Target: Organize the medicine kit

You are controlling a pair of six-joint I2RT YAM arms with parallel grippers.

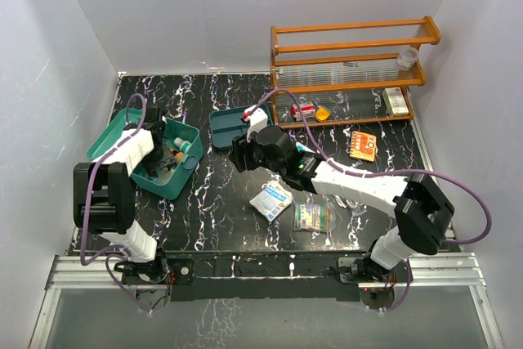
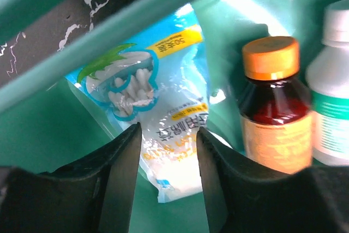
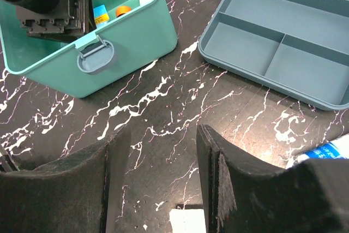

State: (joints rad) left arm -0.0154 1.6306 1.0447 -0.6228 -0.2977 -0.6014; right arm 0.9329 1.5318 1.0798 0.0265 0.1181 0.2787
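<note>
The teal-green medicine kit [image 1: 181, 183] stands open at the left, its lid [image 1: 110, 136] folded back. My left gripper [image 1: 163, 155] is down inside it. In the left wrist view the left gripper [image 2: 168, 129] is open, its jaws either side of a blue-and-white sachet [image 2: 158, 85] that lies against the kit's wall. Beside the sachet stand an amber bottle with an orange cap [image 2: 271, 102] and a white bottle [image 2: 330, 80]. My right gripper [image 1: 237, 155] is open and empty [image 3: 163, 132] above bare table, in front of the tray.
A shallow blue-teal divided tray [image 1: 231, 126] [image 3: 245, 53] lies behind the right gripper. Two packets [image 1: 271, 199] [image 1: 312, 217] lie mid-table and an orange packet [image 1: 363, 145] at the right. The orange shelf rack [image 1: 351, 71] stands at the back right with small items.
</note>
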